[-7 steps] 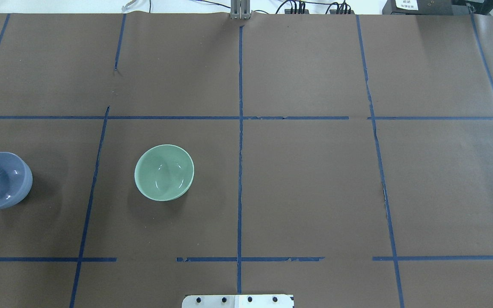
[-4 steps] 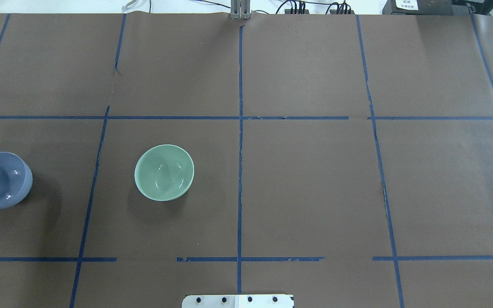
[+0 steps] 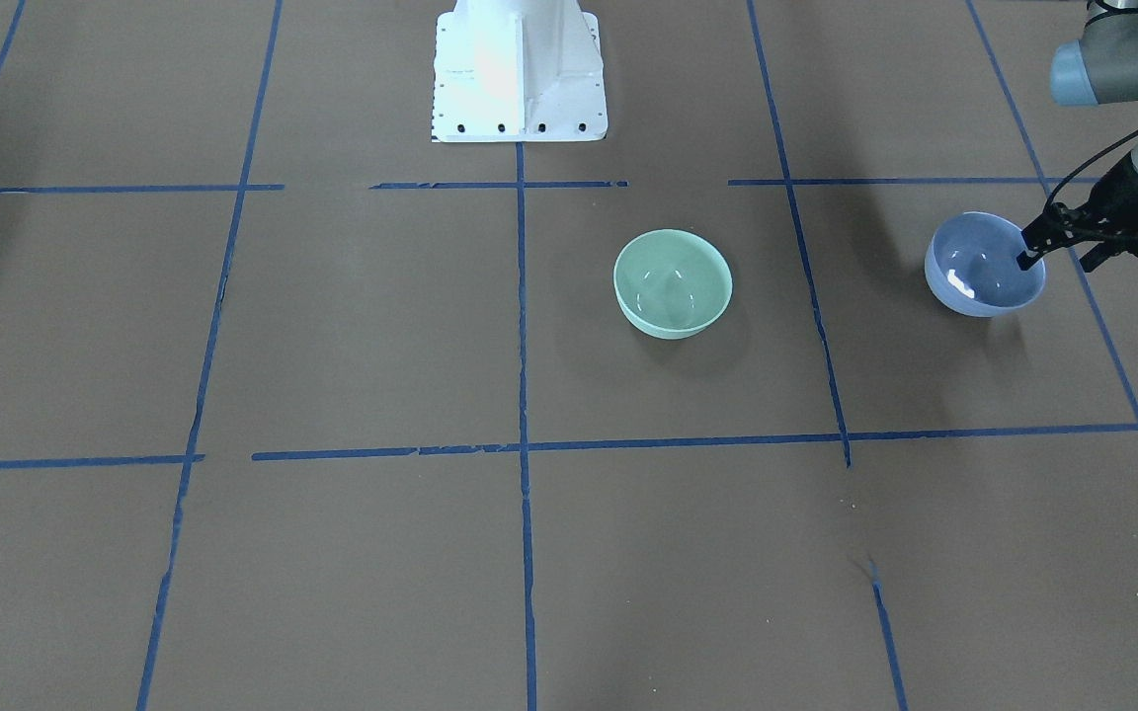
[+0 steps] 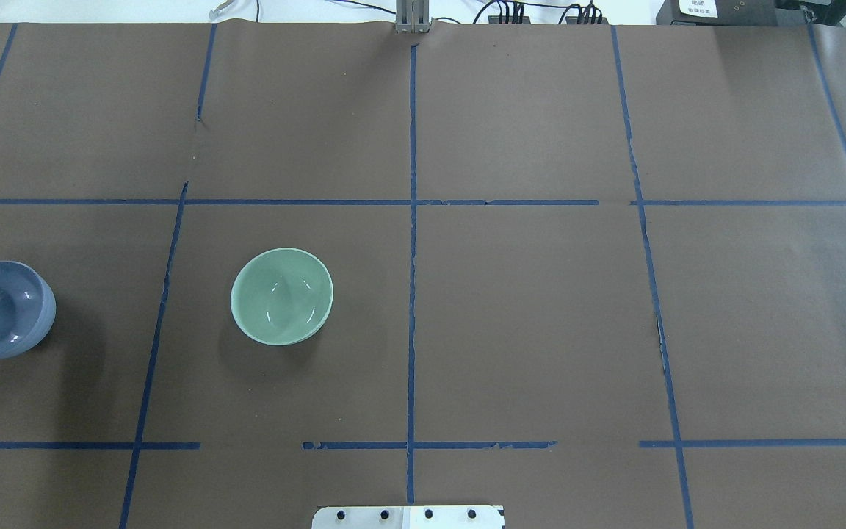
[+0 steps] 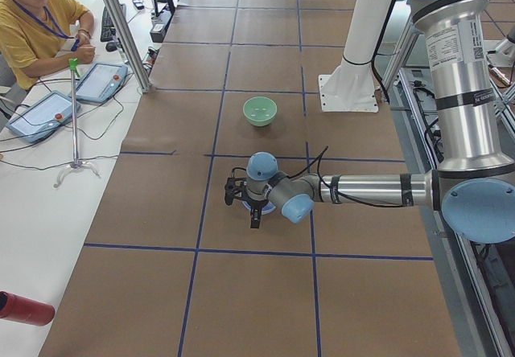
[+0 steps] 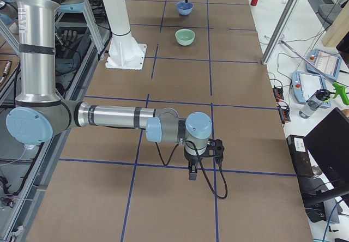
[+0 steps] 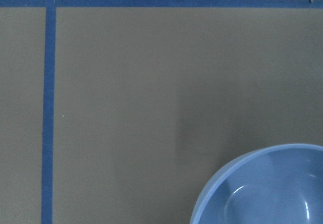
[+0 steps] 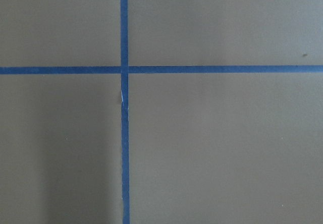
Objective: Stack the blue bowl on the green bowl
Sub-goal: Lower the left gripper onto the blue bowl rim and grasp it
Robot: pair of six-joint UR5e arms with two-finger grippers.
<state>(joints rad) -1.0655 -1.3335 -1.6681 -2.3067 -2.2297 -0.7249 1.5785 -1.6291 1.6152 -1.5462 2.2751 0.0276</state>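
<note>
Both glossy: blue bowl (image 3: 974, 275), green bowl (image 3: 673, 284).

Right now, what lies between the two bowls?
Nothing but bare brown table, crossed by one blue tape line, between the blue bowl and the green bowl; the overhead view shows it.

Blue bowl (image 7: 267, 188) cut off, btm-right corner.

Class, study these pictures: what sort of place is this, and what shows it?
Probably a robotics laboratory: a silver-and-blue jointed robot arm, a brown paper-covered table gridded with blue tape, and grey tablet control consoles beside it.
</note>
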